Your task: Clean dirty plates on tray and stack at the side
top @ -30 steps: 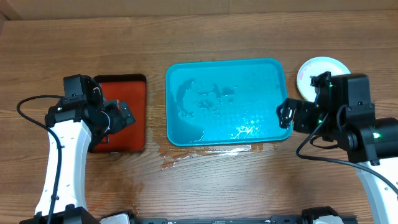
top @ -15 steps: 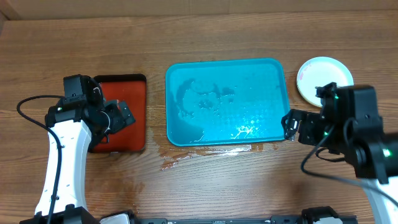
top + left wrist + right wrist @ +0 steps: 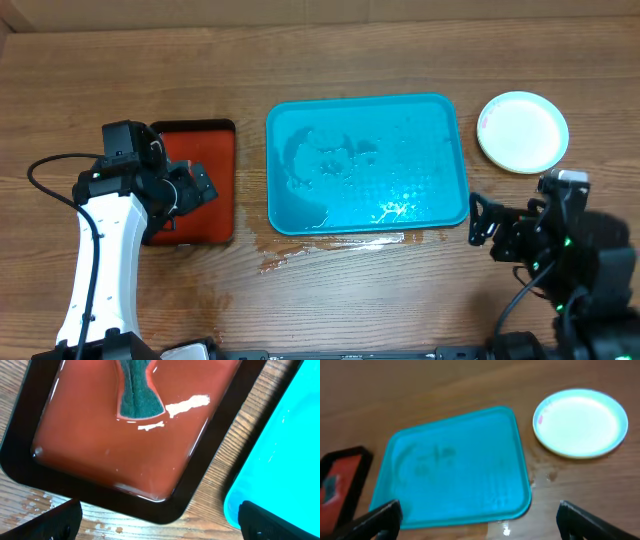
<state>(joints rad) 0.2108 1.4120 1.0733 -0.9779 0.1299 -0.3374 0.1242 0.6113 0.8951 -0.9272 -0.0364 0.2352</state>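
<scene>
The turquoise tray [image 3: 366, 165] lies mid-table, wet, with no plate on it; it also shows in the right wrist view [image 3: 455, 467] and at the right edge of the left wrist view [image 3: 285, 460]. A pale plate [image 3: 522, 132] with a greenish rim lies on the table right of the tray; the right wrist view shows the plate [image 3: 580, 422] with a small red mark on its left rim. I cannot tell whether others lie under it. My right gripper [image 3: 481, 219] [image 3: 480, 527] is open and empty, near the tray's front right corner. My left gripper [image 3: 198, 189] [image 3: 160, 527] is open and empty over the red tray.
The red tray with a black rim [image 3: 195, 185] [image 3: 120, 435] lies left of the turquoise tray and holds a green sponge [image 3: 138, 392]. Spilled water [image 3: 300, 250] lies on the wood in front of the turquoise tray.
My right arm has drawn back toward the table's front edge, away from the plate, which now shows fully. The left arm has not moved.
</scene>
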